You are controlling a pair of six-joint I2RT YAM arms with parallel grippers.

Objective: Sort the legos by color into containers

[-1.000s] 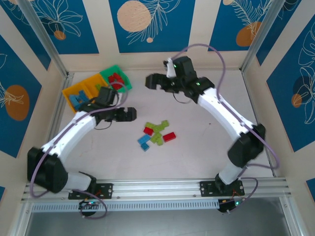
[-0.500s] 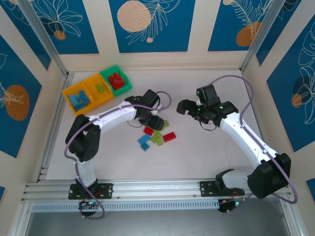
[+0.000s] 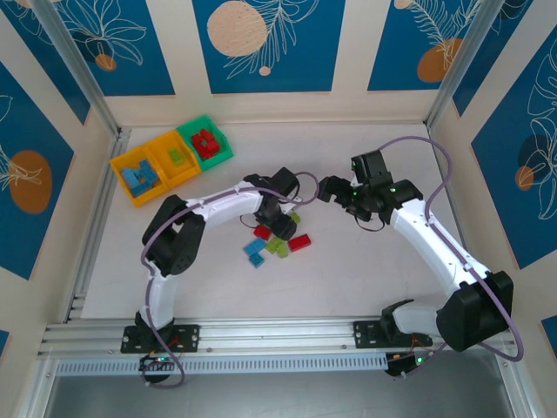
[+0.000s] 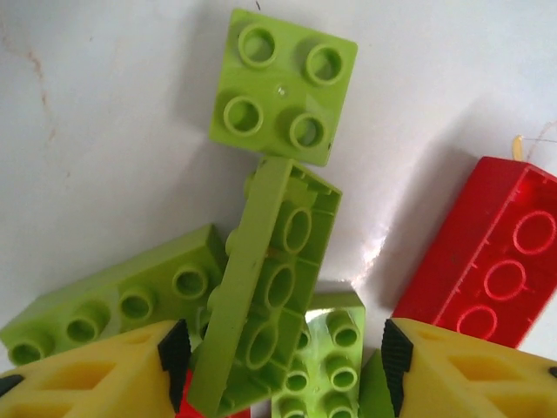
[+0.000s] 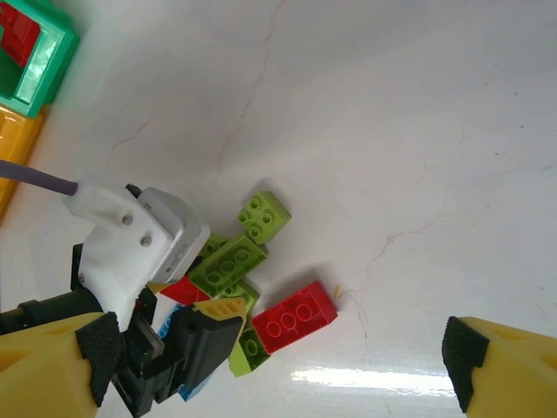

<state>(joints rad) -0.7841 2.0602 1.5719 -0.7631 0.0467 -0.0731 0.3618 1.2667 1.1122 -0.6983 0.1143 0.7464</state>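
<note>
Loose legos lie in a pile mid-table: two red bricks (image 3: 298,242), two blue ones (image 3: 255,251) and lime green ones (image 3: 278,246). My left gripper (image 3: 283,228) is down in the pile. In the left wrist view its jaws (image 4: 283,348) are closing on green legos, an upturned brick (image 4: 274,279) leaning on a studded one (image 4: 335,357). A green square brick (image 4: 283,87) and a red brick (image 4: 492,252) lie just beyond. My right gripper (image 3: 326,190) hovers open to the right of the pile, nothing between its fingers (image 5: 280,348). The containers stand at the back left.
Two yellow bins (image 3: 122,165) hold blue and green bricks, and the green bin (image 3: 224,150) holds red ones; its corner (image 5: 48,65) shows in the right wrist view. Only my left arm is over the pile. Bare table lies in front and to the right.
My left arm swung from beside the bins to the pile and its jaws narrowed onto green bricks. My right arm came forward from the back centre to the pile's right.
</note>
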